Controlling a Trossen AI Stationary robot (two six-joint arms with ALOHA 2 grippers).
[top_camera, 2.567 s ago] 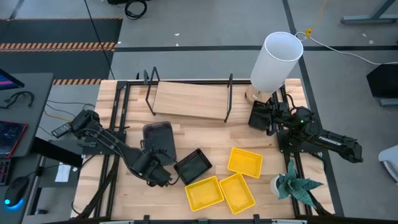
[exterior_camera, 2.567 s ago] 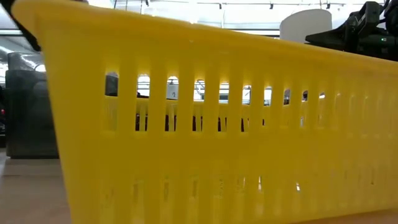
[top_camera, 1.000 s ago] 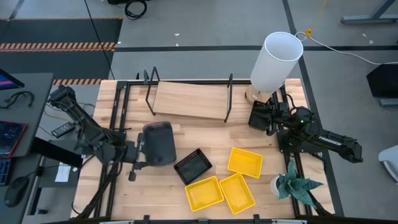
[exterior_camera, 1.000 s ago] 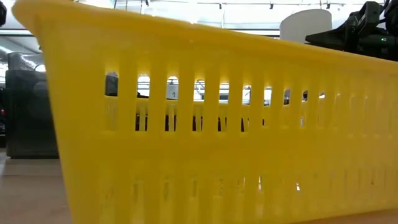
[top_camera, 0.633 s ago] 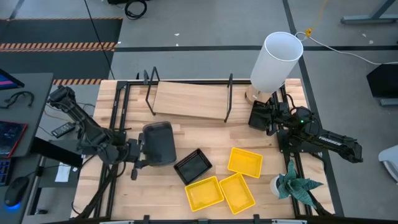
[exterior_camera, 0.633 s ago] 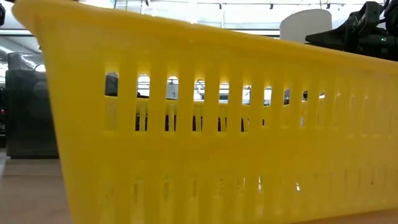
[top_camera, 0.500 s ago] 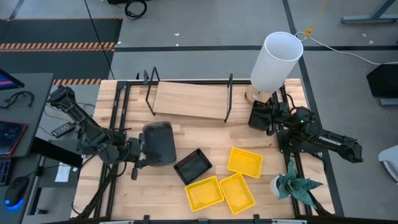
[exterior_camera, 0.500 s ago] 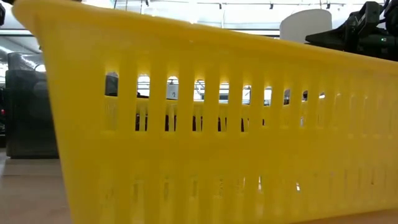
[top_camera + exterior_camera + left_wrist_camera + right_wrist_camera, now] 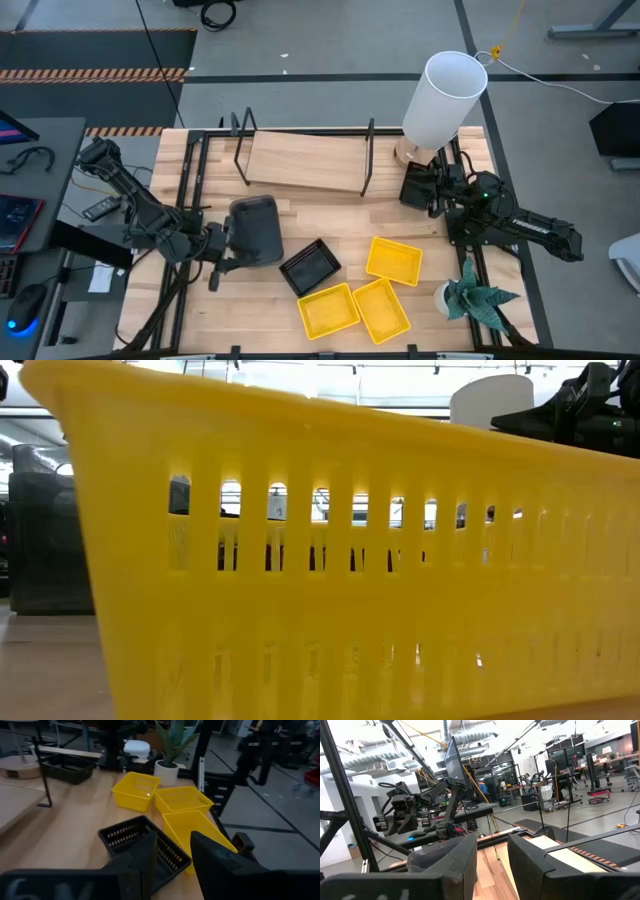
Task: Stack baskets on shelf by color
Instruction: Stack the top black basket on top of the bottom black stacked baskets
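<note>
From the high view I have the left gripper (image 9: 228, 247) high over the left side of the table, right at the left edge of the grey basket (image 9: 256, 230). In the left wrist view its fingers (image 9: 145, 857) stand a narrow gap apart with nothing between them; I cannot tell whether they touch the grey basket.

The grey basket sits on the tabletop just near of the shelf (image 9: 305, 162), which spans the far middle of the table with its black wire frames at both ends and a bare board. Just right of the grey basket lies the black basket (image 9: 314, 265), set at an angle. Right of that are three yellow baskets: one (image 9: 393, 260) toward the right, and two side by side at the near edge, the left one (image 9: 328, 310) and the right one (image 9: 381, 309) touching each other. The low view is filled by a yellow basket's slatted wall (image 9: 350, 590).

The right gripper (image 9: 412, 187) waits at the far right, beside the white cylinder (image 9: 443, 98); its fingers (image 9: 462, 857) are slightly apart and empty. A potted plant (image 9: 475, 298) stands at the near right corner.
</note>
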